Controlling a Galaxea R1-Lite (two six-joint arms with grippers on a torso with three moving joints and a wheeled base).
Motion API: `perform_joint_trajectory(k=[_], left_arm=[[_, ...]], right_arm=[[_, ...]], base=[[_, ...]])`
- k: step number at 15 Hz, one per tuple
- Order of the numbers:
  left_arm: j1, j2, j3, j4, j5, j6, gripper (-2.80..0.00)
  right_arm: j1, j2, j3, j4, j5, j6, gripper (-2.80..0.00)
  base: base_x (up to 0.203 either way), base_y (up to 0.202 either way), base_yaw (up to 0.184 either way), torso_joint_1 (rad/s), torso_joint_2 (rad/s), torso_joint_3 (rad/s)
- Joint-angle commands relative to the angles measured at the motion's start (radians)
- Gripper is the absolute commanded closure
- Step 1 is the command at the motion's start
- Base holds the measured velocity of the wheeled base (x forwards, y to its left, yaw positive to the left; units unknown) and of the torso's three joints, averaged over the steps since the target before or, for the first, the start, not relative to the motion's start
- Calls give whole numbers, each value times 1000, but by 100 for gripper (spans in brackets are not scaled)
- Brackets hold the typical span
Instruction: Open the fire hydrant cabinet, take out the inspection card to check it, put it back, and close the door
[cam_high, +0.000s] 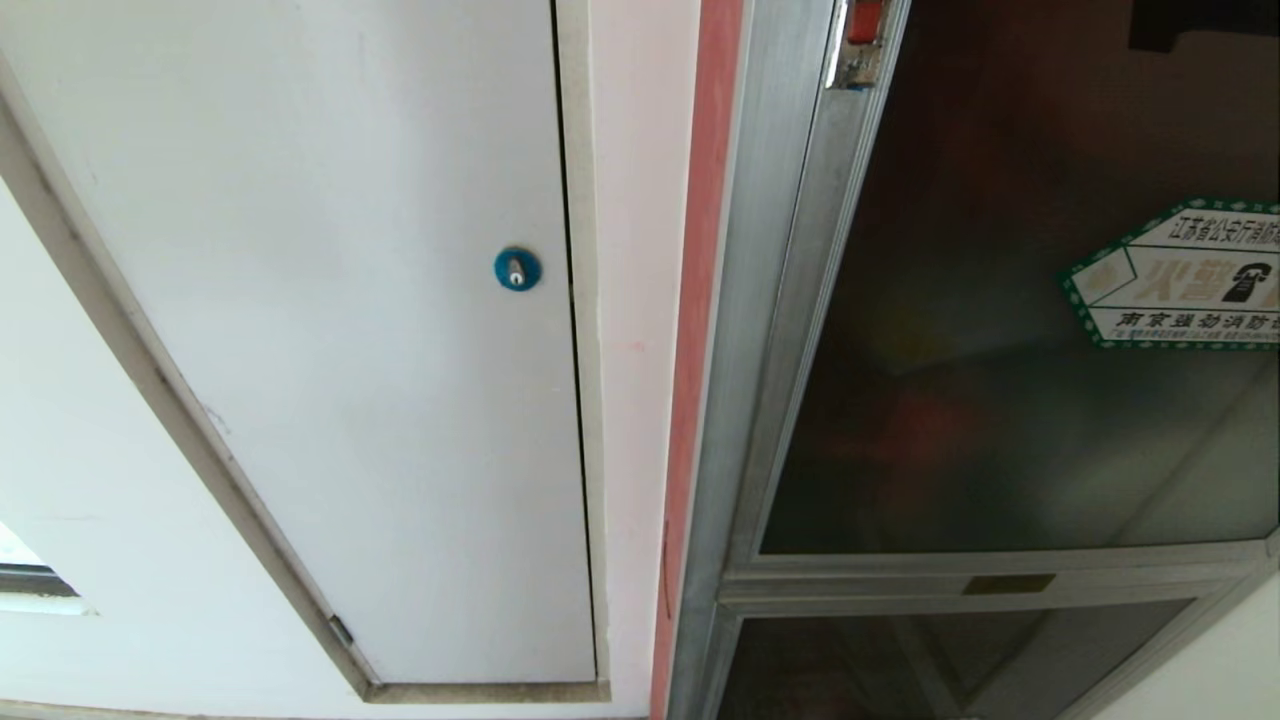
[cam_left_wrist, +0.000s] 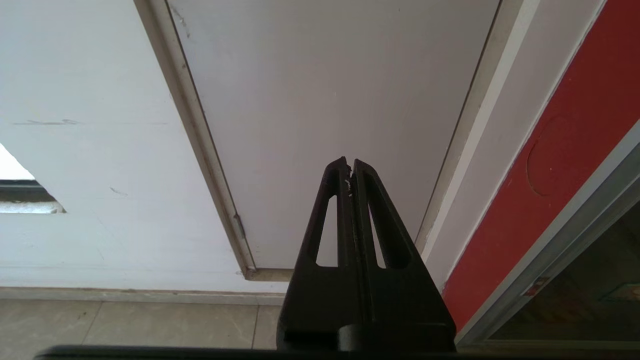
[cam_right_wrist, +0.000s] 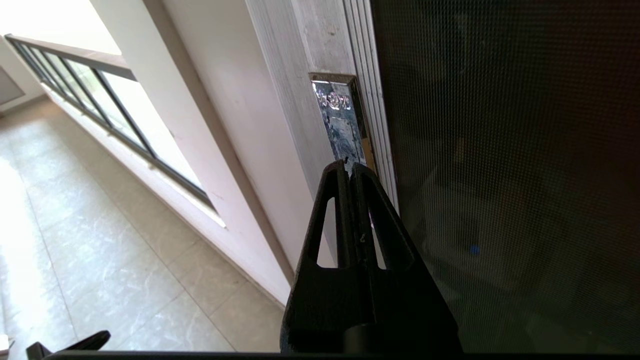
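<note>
The fire hydrant cabinet (cam_high: 745, 350) stands at the right with its silver frame and a red side strip. Its dark tinted glass door (cam_high: 1000, 400) carries a green-bordered white sticker (cam_high: 1180, 280) and a metal latch (cam_high: 858, 45) at the upper edge. In the right wrist view, my right gripper (cam_right_wrist: 351, 169) is shut and empty, its tips just below the shiny latch plate (cam_right_wrist: 341, 120) on the frame of the door (cam_right_wrist: 500, 150). My left gripper (cam_left_wrist: 350, 164) is shut and empty, parked low, facing the white wall panel (cam_left_wrist: 325, 100). The inspection card is out of view. Neither gripper shows in the head view.
A white flush panel (cam_high: 350, 300) with a round blue lock (cam_high: 517, 269) fills the wall left of the cabinet. A smaller lower glass panel (cam_high: 950, 660) sits under the door. Tiled floor (cam_right_wrist: 100, 250) and a low window (cam_right_wrist: 100, 100) run along the wall.
</note>
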Motion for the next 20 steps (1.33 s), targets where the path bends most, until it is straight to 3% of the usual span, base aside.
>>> perform_joint_trajectory(k=[1,10,17,20], left_arm=[[0,0,2,0,-1,0,0],[0,1,1,0,0,0,0],[0,1,2,0,0,0,0],[0,1,2,0,0,0,0]], right_arm=[[2,-32,11,1,3,1,0],[1,-177,109,3,-3,2,0],[-1,-369,233,8,-123,-2,0],[-74,-453,294,8,-146,-3,0]], base=[[0,0,0,0,0,0],[0,0,0,0,0,0],[0,0,0,0,0,0],[0,0,0,0,0,0]])
